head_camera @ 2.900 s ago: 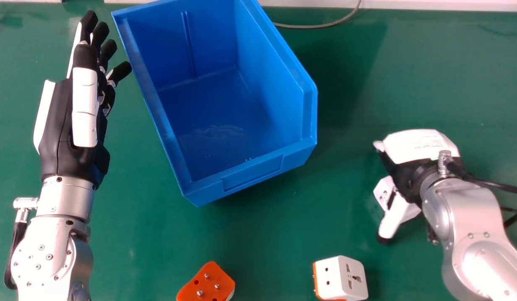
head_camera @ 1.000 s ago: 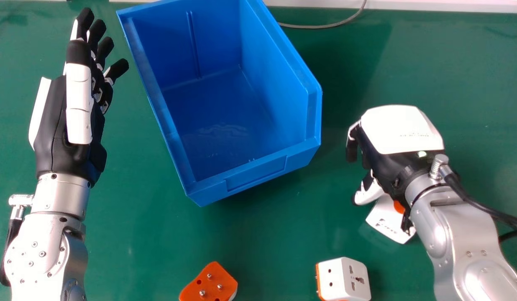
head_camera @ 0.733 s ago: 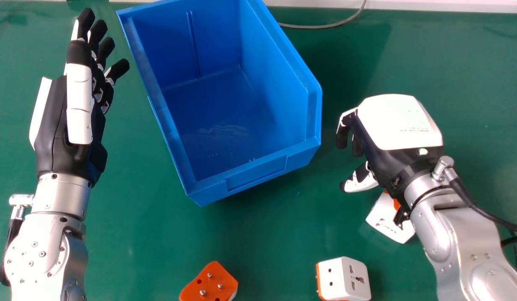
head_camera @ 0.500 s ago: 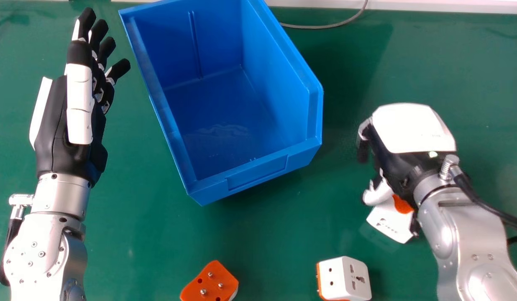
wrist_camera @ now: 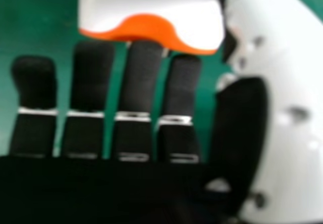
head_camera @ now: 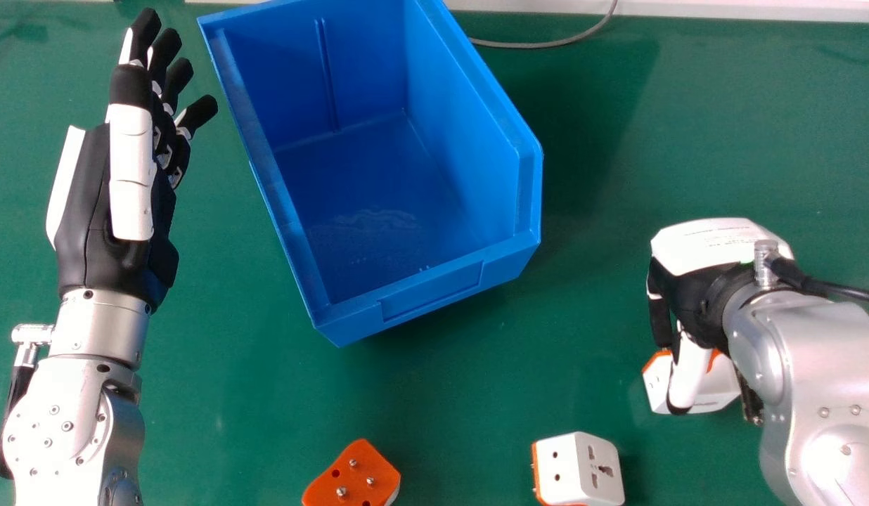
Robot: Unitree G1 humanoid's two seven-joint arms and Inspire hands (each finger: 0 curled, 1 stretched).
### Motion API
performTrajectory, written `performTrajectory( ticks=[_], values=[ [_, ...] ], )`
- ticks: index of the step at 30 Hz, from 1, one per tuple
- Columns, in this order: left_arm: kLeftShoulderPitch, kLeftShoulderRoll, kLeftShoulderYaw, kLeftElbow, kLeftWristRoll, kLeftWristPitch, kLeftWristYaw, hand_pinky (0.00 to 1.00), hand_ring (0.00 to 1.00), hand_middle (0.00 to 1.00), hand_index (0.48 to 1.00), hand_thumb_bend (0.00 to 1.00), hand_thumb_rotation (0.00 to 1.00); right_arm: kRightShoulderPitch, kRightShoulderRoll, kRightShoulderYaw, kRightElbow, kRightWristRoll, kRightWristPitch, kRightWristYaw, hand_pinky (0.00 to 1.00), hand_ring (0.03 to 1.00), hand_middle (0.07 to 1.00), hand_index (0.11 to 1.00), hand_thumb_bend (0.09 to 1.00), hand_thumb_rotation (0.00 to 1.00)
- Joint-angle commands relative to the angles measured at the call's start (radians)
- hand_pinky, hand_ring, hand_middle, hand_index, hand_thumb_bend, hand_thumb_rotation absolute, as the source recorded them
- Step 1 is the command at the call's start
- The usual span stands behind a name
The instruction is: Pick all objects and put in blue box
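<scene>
My right hand (head_camera: 694, 292) is tilted downward at the right of the head view, nearly closed, over a white and orange plug adapter (head_camera: 658, 385). Its thumb crosses in front of the adapter and partly hides it. In the right hand view the fingers of my right hand (wrist_camera: 136, 82) extend towards the orange edge of the adapter (wrist_camera: 101, 7), and the thumb lies alongside. A second white adapter (head_camera: 593, 467) and an orange one with pins (head_camera: 357, 478) lie near the bottom edge. My left hand (head_camera: 132, 172) is open, left of the blue box (head_camera: 434, 284), whose visible interior holds nothing.
Green tabletop (head_camera: 462, 393) surrounds the objects. A grey cable (head_camera: 540, 45) runs behind the box, near the table's far edge. The box's right wall stands between its interior and my right hand.
Over the last half second my right hand has risen a little, moved right and tilted more steeply. The adapter beneath it has turned and shifted right. My left hand has barely moved.
</scene>
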Motion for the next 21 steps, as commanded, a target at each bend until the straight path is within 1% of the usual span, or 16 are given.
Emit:
performTrajectory(
  ticks=[1,5,6,9,11,12,16,18,19,21],
  values=[
    [-0.010,0.012,0.010,-0.018,-0.013,-0.011,-0.004,0.92,0.98,0.99,0.985,0.81,1.00,-0.014,-0.011,-0.024,-0.030,-0.019,-0.011,0.004,0.46,0.604,0.699,0.721,0.755,0.15],
    [-0.012,0.012,0.011,-0.015,-0.012,-0.011,-0.006,0.92,0.98,0.99,0.985,0.81,1.00,-0.005,0.001,-0.037,-0.032,-0.014,-0.019,-0.016,0.46,0.604,0.699,0.721,0.755,0.15],
    [-0.012,0.013,0.012,-0.016,-0.012,-0.009,-0.007,0.92,0.98,0.99,0.985,0.82,1.00,-0.003,0.006,-0.041,-0.032,-0.012,-0.019,-0.021,0.53,0.682,0.759,0.777,0.805,0.21],
    [-0.009,0.014,0.012,-0.020,-0.010,-0.005,-0.006,0.92,0.98,0.99,0.985,0.82,1.00,0.001,0.013,-0.049,-0.033,-0.006,-0.022,-0.029,0.53,0.682,0.759,0.777,0.805,0.21],
    [-0.010,0.011,0.013,-0.020,-0.013,-0.006,-0.005,0.92,0.98,0.99,0.985,0.82,1.00,0.005,0.011,-0.053,-0.035,0.001,-0.030,-0.034,0.53,0.682,0.759,0.777,0.805,0.21],
    [-0.010,0.010,0.013,-0.021,-0.012,-0.007,-0.003,0.92,0.98,0.99,0.986,0.82,1.00,0.007,0.010,-0.054,-0.036,0.002,-0.035,-0.035,0.59,0.746,0.807,0.822,0.844,0.25],
    [-0.011,0.009,0.013,-0.018,-0.009,-0.008,0.000,0.92,0.98,0.99,0.986,0.82,1.00,0.011,0.002,-0.051,-0.040,-0.011,-0.056,-0.026,0.59,0.746,0.807,0.822,0.844,0.25],
    [-0.011,0.010,0.013,-0.018,-0.007,-0.009,-0.002,0.92,0.98,0.99,0.986,0.82,1.00,0.017,-0.001,-0.050,-0.043,-0.020,-0.067,-0.030,0.59,0.746,0.807,0.822,0.844,0.25],
    [-0.011,0.011,0.012,-0.017,-0.008,-0.008,-0.003,0.92,0.98,0.99,0.985,0.82,1.00,0.024,-0.001,-0.050,-0.048,-0.026,-0.071,-0.035,0.65,0.797,0.846,0.857,0.876,0.30],
    [-0.012,0.012,0.013,-0.015,-0.010,-0.007,-0.007,0.92,0.98,0.99,0.985,0.82,1.00,0.038,-0.006,-0.051,-0.058,-0.033,-0.085,-0.045,0.65,0.797,0.846,0.857,0.876,0.30]
  ],
)
